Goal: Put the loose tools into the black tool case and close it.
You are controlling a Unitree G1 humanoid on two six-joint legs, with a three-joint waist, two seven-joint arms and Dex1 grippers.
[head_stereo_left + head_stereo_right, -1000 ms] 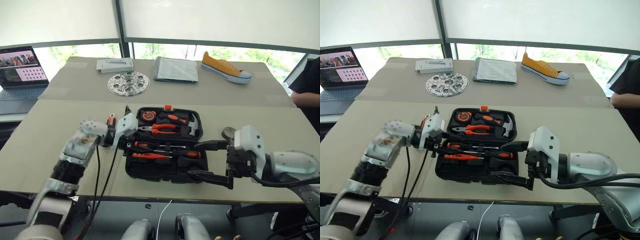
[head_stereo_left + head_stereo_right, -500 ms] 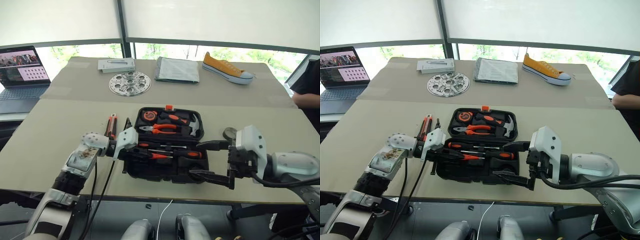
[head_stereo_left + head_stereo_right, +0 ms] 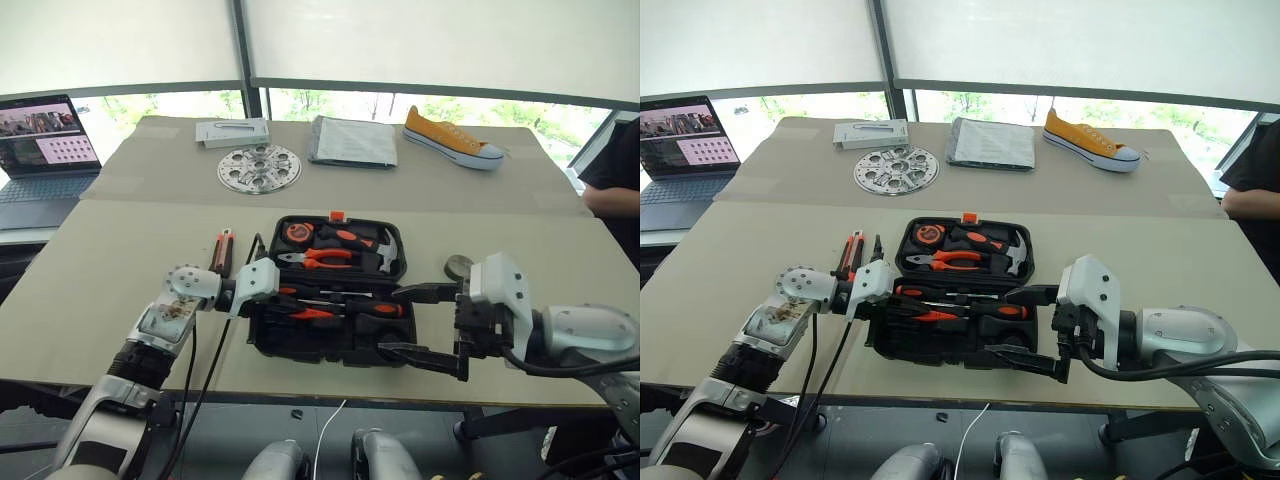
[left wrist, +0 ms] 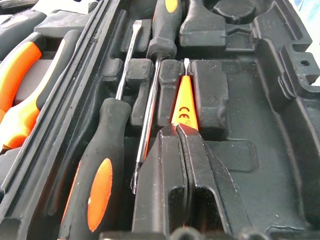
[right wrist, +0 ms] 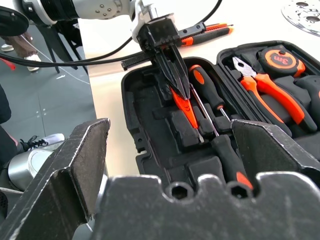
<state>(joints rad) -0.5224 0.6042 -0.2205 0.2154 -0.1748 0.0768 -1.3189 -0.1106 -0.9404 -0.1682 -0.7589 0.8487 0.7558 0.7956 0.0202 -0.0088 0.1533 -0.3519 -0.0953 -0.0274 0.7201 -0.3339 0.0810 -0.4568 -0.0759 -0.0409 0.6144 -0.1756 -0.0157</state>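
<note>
The black tool case (image 3: 262, 338) lies open near the table's front edge. In its near half lie two screwdrivers (image 4: 95, 185) (image 4: 165, 25) and the slim orange tester screwdriver (image 4: 184, 102). My left gripper (image 3: 285, 303) reaches into that half from the left and is shut on the tester's end, as the right wrist view shows (image 5: 177, 85). The orange-black utility knife (image 3: 221, 250) lies on the table left of the case. Right of the case, the dark grey tape roll (image 3: 458, 266) rests on the table. My right gripper (image 3: 388, 320) hovers open over the case's near right corner, holding nothing.
Pliers (image 3: 322, 259), a hammer (image 3: 385, 250) and a tape measure (image 3: 297, 231) fill the case's far half. Further back are a perforated metal disc (image 3: 258, 166), a white box (image 3: 232, 131), a grey booklet (image 3: 350, 140) and a yellow shoe (image 3: 452, 137). A laptop (image 3: 40, 140) stands far left; a person's arm (image 3: 612, 195) is at the right.
My left gripper has sunk into the case's near half and shut on the tester screwdriver, uncovering the utility knife behind it. The right arm has kept still.
</note>
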